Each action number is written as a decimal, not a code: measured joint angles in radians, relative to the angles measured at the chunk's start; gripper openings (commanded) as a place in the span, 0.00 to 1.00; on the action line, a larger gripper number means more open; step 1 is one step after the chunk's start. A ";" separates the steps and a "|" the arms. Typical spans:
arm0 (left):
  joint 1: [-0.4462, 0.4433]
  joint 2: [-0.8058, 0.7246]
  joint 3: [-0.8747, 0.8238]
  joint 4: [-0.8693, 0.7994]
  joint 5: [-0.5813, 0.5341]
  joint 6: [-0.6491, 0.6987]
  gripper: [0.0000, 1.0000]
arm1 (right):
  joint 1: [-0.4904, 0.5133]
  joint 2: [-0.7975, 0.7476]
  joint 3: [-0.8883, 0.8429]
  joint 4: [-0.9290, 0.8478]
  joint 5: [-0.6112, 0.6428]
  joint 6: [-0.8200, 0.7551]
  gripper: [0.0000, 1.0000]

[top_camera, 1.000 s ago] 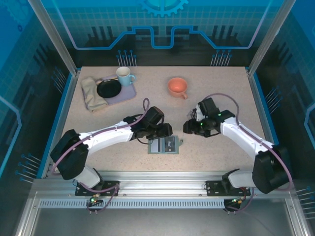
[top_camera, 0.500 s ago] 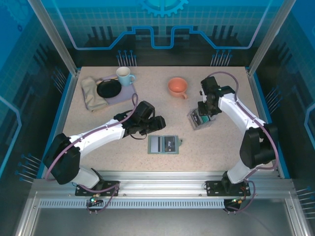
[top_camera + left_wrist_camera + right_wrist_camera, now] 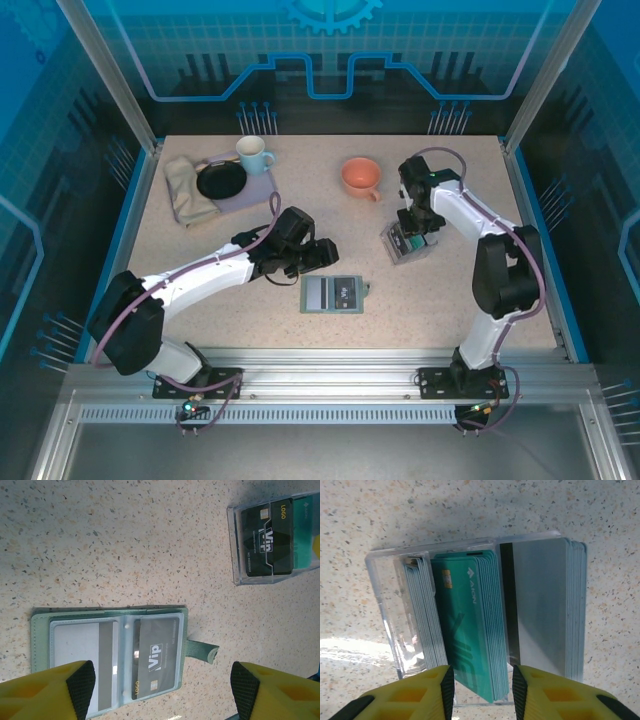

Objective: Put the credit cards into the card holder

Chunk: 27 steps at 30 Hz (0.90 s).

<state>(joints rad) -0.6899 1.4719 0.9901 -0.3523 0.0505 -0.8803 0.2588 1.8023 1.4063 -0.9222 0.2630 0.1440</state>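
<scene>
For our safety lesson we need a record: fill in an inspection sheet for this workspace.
Surface: speckled table, no spills seen.
Job's things: holder open flat, two pockets filled; cards stand in clear box.
Clutter: cup, mug, plate, tray, cloth, all far side.
Grippers: left gripper open above holder; right gripper straddles teal cards, grip unclear.
Cables: purple cables loop over both arms, no snag seen.
Surroundings: metal frame, blue panels.
</scene>
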 measured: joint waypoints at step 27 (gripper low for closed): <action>0.000 0.002 0.000 0.018 0.019 0.000 0.77 | 0.049 0.082 0.021 0.008 -0.068 0.017 0.27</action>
<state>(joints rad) -0.6899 1.4738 0.9901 -0.3347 0.0692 -0.8803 0.3080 1.8839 1.4269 -0.9146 0.1951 0.1612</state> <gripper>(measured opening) 0.770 0.269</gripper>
